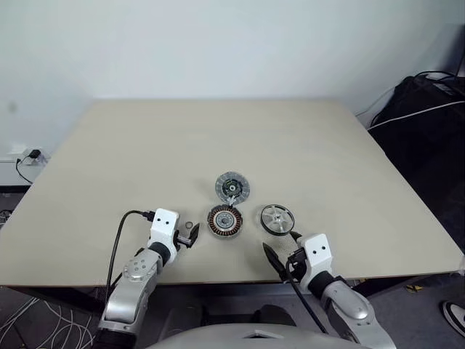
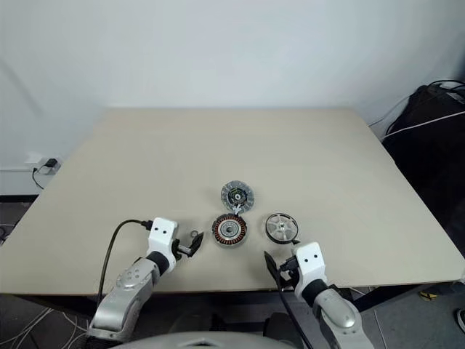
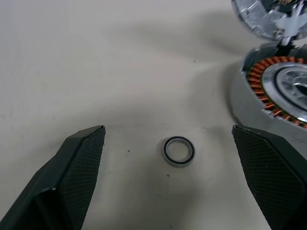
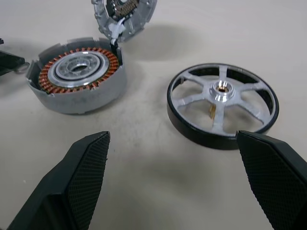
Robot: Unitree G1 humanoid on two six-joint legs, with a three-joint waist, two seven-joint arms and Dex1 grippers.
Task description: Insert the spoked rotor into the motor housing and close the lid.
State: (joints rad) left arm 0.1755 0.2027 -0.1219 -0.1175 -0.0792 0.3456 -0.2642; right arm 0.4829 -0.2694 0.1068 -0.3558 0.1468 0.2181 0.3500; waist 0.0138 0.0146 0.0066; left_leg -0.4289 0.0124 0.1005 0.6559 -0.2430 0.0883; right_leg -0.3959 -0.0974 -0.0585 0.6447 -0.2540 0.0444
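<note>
The spoked rotor (image 1: pixel 277 218), a silver wheel with a black rim, lies flat on the table, to the right of the motor housing (image 1: pixel 224 221). The housing shows a ring of copper windings around a silver centre. Just behind it lies the lid (image 1: pixel 232 188), a ribbed grey disc. My right gripper (image 4: pixel 172 136) stands open just in front of the rotor, nothing between its fingers. My left gripper (image 3: pixel 168 129) is open to the left of the housing, low over the table. Ahead of its fingers a tiny metal ring (image 3: pixel 178 151) lies untouched.
The beige table (image 1: pixel 218 138) stretches bare behind the parts. A black bag with cables (image 1: pixel 425 109) sits off the table's right side. A wall socket with a plug (image 1: pixel 29 155) is at the left. The table's front edge runs just below both grippers.
</note>
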